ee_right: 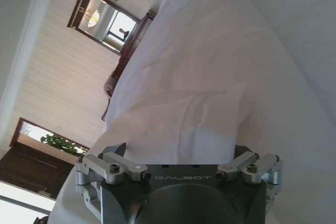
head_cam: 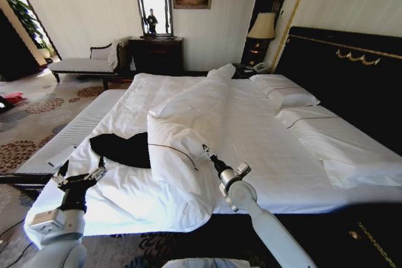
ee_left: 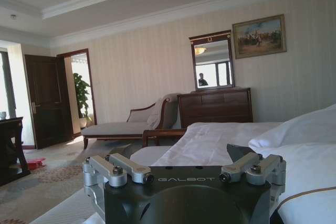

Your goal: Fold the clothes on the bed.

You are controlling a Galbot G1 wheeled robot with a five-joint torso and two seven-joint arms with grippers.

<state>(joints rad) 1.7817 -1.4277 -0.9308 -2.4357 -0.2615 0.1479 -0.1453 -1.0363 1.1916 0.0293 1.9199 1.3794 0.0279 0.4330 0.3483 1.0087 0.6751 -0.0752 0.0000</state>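
Right gripper (head_cam: 205,150) sits at the near edge of the folded-back white duvet (head_cam: 188,123), its fingers against the fabric; they are open and do not pinch it. Left gripper (head_cam: 80,177) hovers over the near left corner of the bed (head_cam: 264,130), its fingers spread apart and holding nothing. Between the two lies the black T-shirt (head_cam: 122,149), crumpled on the white sheet, its right part tucked under the duvet's edge. Two pillows (head_cam: 286,95) rest by the dark headboard (head_cam: 352,73).
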